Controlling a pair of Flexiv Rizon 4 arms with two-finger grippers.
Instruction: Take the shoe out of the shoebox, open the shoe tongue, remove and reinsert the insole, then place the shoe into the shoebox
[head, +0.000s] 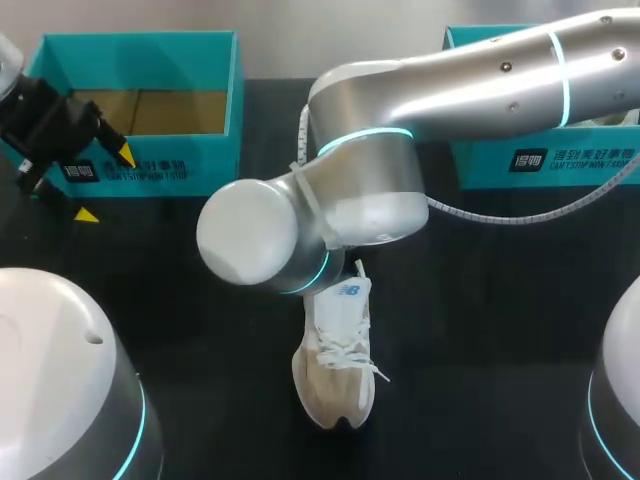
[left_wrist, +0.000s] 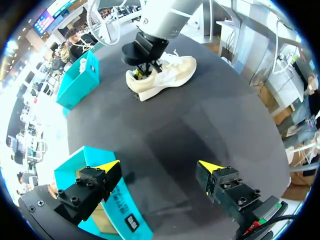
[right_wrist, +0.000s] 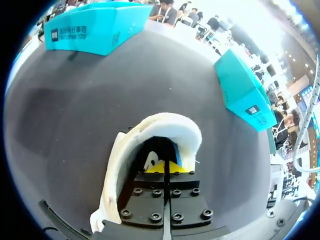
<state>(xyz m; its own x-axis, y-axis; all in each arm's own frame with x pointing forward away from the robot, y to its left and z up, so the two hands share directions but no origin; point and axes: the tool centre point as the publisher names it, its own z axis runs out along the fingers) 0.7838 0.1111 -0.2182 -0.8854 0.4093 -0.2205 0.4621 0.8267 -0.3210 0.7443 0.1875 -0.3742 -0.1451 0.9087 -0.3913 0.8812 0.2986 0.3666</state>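
Shoe (head: 335, 395), cream and beige with white laces, stands on its sole near the middle of the dark surface (head: 480, 330), outside both boxes. In the head view its toe points toward the robot's base, and its heel end is hidden beneath the wrist of the right arm (head: 470, 70).

The right tool (right_wrist: 164, 167) reaches down into the shoe's heel opening. In the right wrist view its yellow tips are pressed together, with no gap between them, low inside the padded collar, which curves around and ahead of them. Whether anything thin is pinched between the tips cannot be told. The left wrist view shows the same tool planted in the heel from above, the toe pointing away from it.

The left tool (left_wrist: 159, 167) hangs well apart from the shoe, at the left side of the surface. Its fingers are spread wide with nothing between them. One finger is just beside the front wall of the open teal shoebox (head: 140, 165), which stands at the far left of the surface. A second teal box (head: 540, 160) stands at the far right, behind the right arm.
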